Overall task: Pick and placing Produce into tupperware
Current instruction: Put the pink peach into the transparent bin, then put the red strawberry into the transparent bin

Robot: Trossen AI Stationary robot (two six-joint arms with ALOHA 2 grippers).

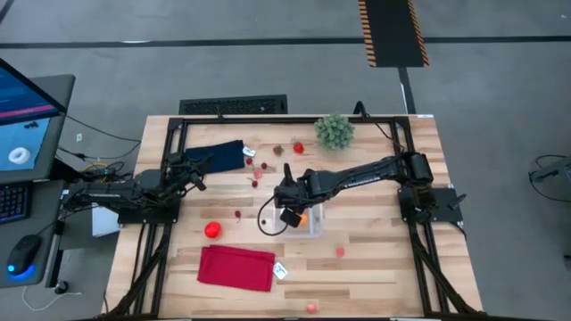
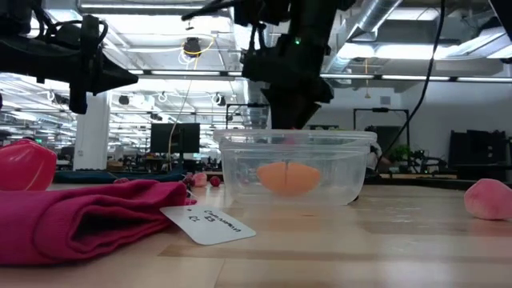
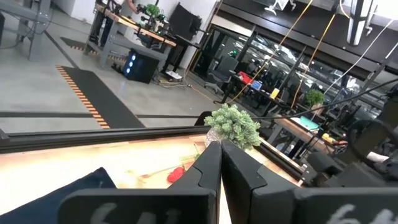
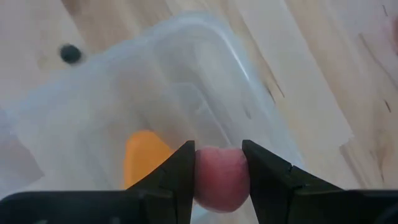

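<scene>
Tupperware [image 1: 310,223] sits mid-table, slightly toward the right arm's side, upright, lid off. One orange piece [image 2: 289,178] lies on its floor; it also shows through the clear wall in the low view.

Right gripper [image 4: 219,167] is directly over the open container, jaws pinching a pink produce piece [image 4: 219,177] between the fingertips. In the low view the gripper [image 2: 288,112] hangs just above the rim, and the piece is not touching the container floor.

Loose produce elsewhere on the table: a larger red piece [image 1: 212,230] near the left-arm side, just above the folded red cloth [image 1: 235,267]; several small red ones [image 1: 259,167] scattered between the navy cloth [image 1: 219,156] and the container; a red one [image 1: 298,148] beside the green plant ball [image 1: 334,130] at the far edge; a pink one [image 1: 340,252] toward the near edge; another [image 1: 311,308] at the near edge.

White tag [image 1: 281,271] at the red cloth's corner.

Left gripper [image 3: 221,163] parked at the left edge by the navy cloth, jaws pressed together, holding nothing.
</scene>
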